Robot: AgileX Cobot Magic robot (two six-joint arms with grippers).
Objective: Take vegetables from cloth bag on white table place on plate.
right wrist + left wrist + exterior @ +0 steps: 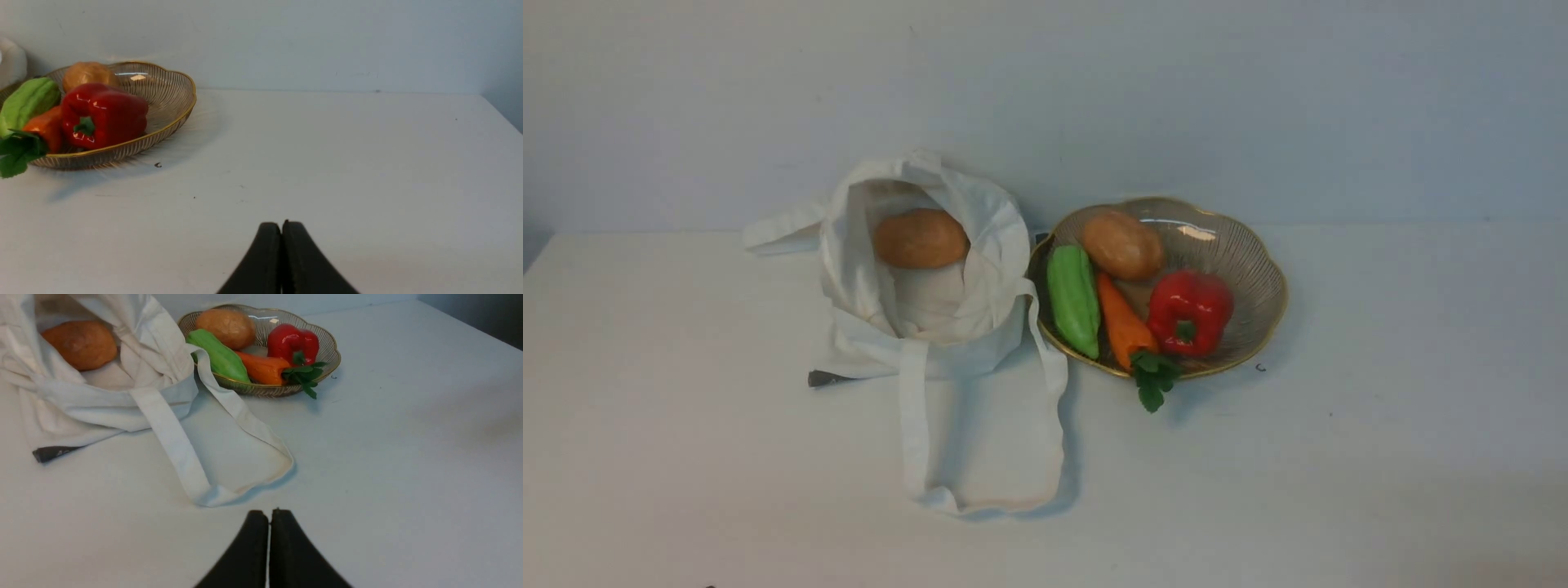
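Note:
The off-white cloth bag [931, 318] stands open on the white table [1380, 457], with a brown potato [920, 238] inside; the bag [135, 400] and this potato [79, 344] also show in the left wrist view. The gold-rimmed plate [1254, 269] to its right holds a green pod [1073, 298] and a second potato [1123, 244]. My left gripper [269, 514] is shut and empty, low over the table short of the bag's strap loop [212, 494]. My right gripper [281, 226] is shut and empty, well apart from the plate [171, 98]. Neither gripper shows in the front view.
The plate also holds an orange carrot [1123, 327] with green leaves over the rim and a red bell pepper [1190, 312]. A dark tab [823, 378] pokes out under the bag's left side. A wall rises behind the table.

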